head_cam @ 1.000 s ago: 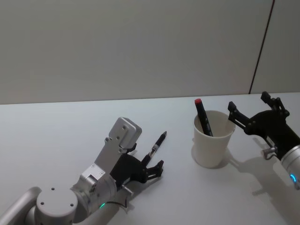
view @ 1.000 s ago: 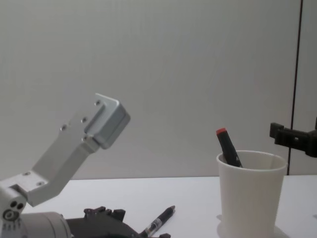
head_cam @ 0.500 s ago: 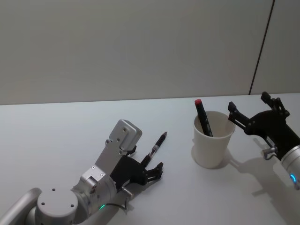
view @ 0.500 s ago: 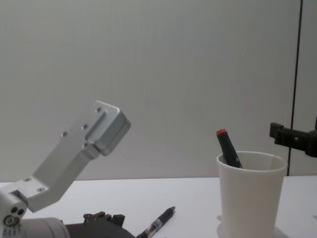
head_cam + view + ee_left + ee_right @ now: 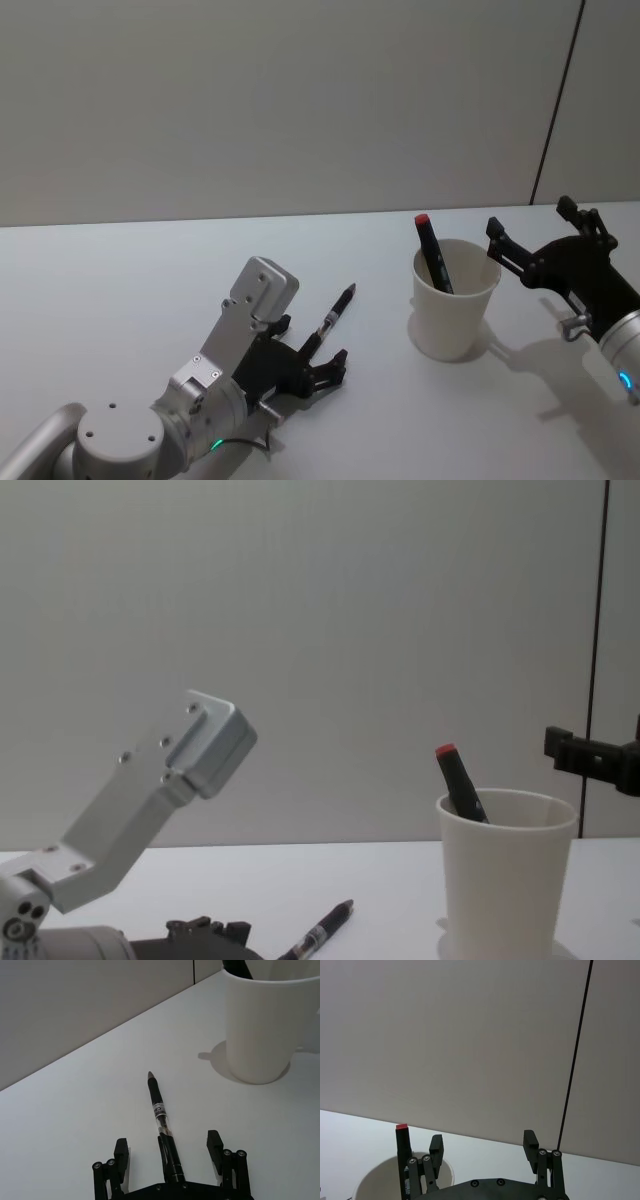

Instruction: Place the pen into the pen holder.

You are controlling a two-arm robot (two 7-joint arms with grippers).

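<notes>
**Pre-grasp: your left hand (image 5: pixel 322 358) is sitting fully open around the pen (image 5: pixel 335 312), gripping nothing yet.**

The fingers are sitting either side of the barrel without touching it. The pen is lying flat on the desk (image 5: pixel 120 300), its rear end running in toward the palm and its tip pointing away. The pen holder (image 5: pixel 455 320) is standing upright off to the right, near but apart from the pen, with a red-capped marker (image 5: pixel 432 250) leaning inside. Your right hand (image 5: pixel 530 225) is hovering just beside the holder, open and empty.

My read on the next move: you're closing on the barrel, lifting, tilting toward vertical, then going over the rim and releasing. The pen may roll as you close. The cup looks light, so avoid hitting the rim or the marker.
</notes>
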